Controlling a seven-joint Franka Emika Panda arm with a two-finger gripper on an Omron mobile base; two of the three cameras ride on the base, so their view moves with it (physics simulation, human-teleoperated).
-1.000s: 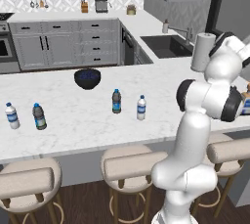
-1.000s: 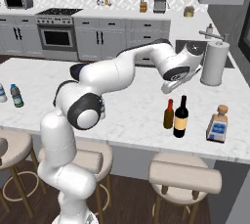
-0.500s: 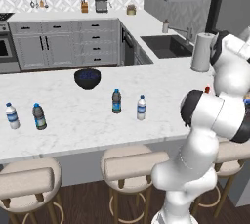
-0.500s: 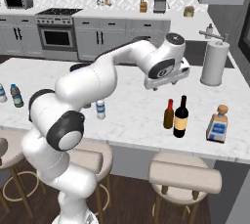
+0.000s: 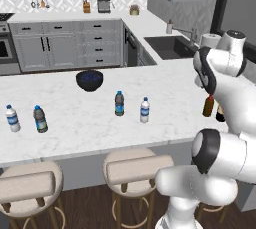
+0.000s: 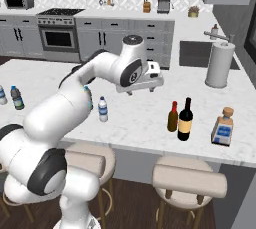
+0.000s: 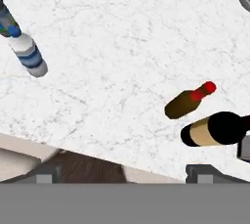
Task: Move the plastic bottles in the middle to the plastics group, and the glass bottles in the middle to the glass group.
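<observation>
counter: white marbled stone counter (image 6: 140, 123), long island with padded stools along the near edge
wine bottle: tall dark glass wine bottle with slim neck and tan-yellow label (image 6: 185, 119), upright near the counter's near edge, just beside the small brown bottle; also in the hand view (image 7: 215, 129)
brown bottle: small brown glass bottle with red cap (image 6: 173, 117), upright, immediately left of the wine bottle in the right base view; seen in left base view (image 5: 208, 105) and hand view (image 7: 188, 100)
squat bottle: squat pale bottle with tan cork top and blue-tan label (image 6: 223, 127), right of the wine bottle, apart from it
middle plastic bottles: 2 small capped water bottles mid-counter; clear-white one with blue label (image 5: 145, 110), darker blue-grey one (image 5: 119, 103) just left of it, both upright, not touching
plastics group: 2 more small water bottles at the far left end, clear-white (image 5: 12, 118) and dark grey (image 5: 40, 119), side by side, well apart from the middle pair
bowl: dark round bowl (image 5: 89, 80), behind the middle bottles
paper towel: white paper-towel roll on a holder (image 6: 220, 63), back right by the sink
gripper: white hand (image 6: 150, 75) in the air over the counter, between the middle bottles and the wine bottle, touching nothing
fingers: only the tips show at the hand view's bottom edge, well apart, nothing between them, so released
</observation>
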